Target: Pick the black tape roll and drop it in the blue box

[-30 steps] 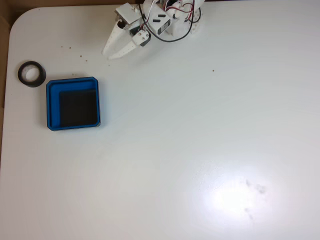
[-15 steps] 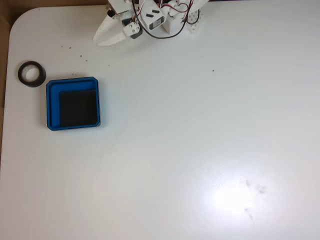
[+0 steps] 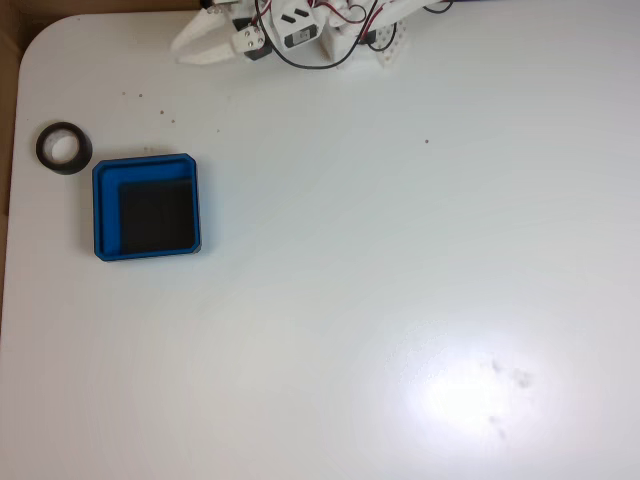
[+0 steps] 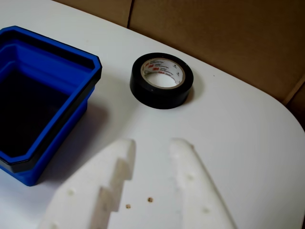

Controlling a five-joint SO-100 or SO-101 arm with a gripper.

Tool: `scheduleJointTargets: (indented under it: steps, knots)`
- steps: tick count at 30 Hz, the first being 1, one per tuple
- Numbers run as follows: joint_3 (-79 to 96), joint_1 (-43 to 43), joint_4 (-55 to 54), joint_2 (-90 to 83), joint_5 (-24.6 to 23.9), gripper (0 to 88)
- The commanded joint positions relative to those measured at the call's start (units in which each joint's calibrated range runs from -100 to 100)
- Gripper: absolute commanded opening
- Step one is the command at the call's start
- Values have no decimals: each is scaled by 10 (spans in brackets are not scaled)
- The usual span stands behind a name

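The black tape roll (image 4: 162, 80) lies flat on the white surface (image 3: 400, 250), just beside one corner of the blue box (image 3: 146, 206) but not touching it, close to the surface's rounded corner. The pincer (image 4: 152, 145) is shut and holds nothing; in the wrist view its two white fingers (image 4: 116, 157) point toward the roll. In the fixed view the pincer (image 3: 185, 45) sits at the top edge, well apart from both roll and box. The likely trouble is the box's nearness: a finger coming down on that side could catch the blue rim and shove the box. A misjudged descent might also push the roll toward the surface's edge instead of straddling its wall.
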Motion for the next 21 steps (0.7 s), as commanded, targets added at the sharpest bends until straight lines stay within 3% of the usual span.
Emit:
scheduleJointTargets:
  steps: [1, 21]
  knots:
    - [6, 9, 0, -4, 3, 10]
    - [-13, 4, -1, -4, 8, 12]
